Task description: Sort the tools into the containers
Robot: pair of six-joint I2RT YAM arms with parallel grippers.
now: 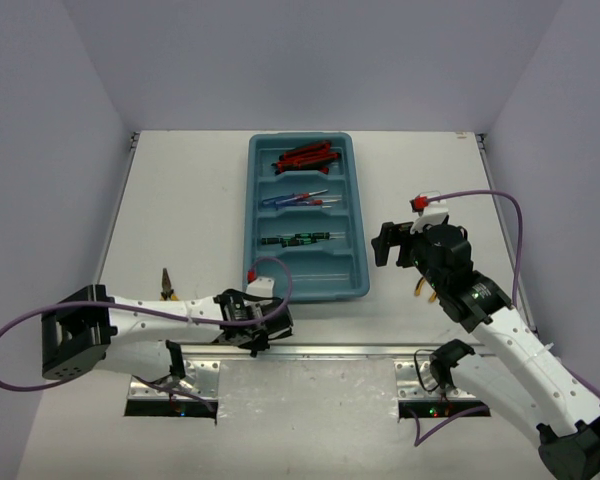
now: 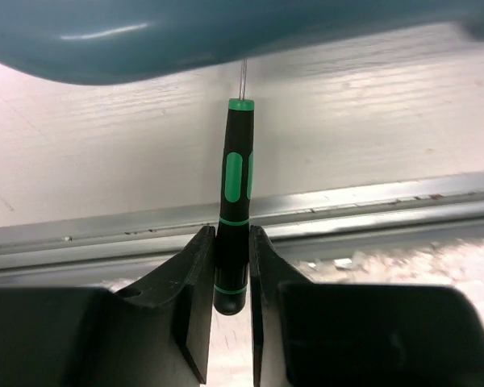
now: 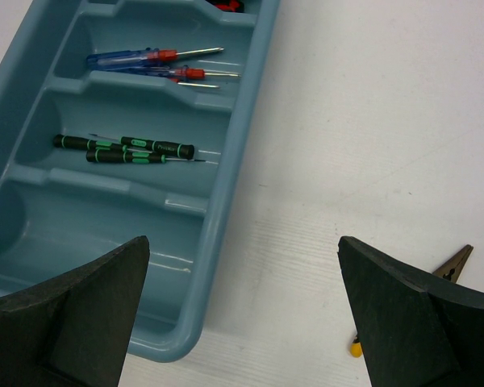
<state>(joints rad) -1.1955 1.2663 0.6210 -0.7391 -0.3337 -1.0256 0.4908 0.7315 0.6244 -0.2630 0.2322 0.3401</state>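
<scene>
In the left wrist view my left gripper (image 2: 232,242) is shut on the butt end of a thin black-green screwdriver (image 2: 234,177). Its tip points at the teal tray's near wall (image 2: 145,40). From above, this gripper (image 1: 267,330) sits just in front of the tray (image 1: 358,285). My right gripper (image 3: 244,242) is open with nothing between its fingers, above the table just right of the tray. The tray holds red-black utility knives (image 1: 308,157), blue and red-handled screwdrivers (image 1: 298,198) and black-green screwdrivers (image 3: 125,149) in separate compartments. Yellow-handled pliers (image 1: 166,285) lie left of the tray.
Another pair of yellow-handled pliers (image 3: 456,262) lies on the table right of the tray, partly hidden under my right gripper (image 1: 395,245). A metal rail (image 2: 371,214) runs along the table's near edge, just under my left gripper. Walls enclose the table on three sides.
</scene>
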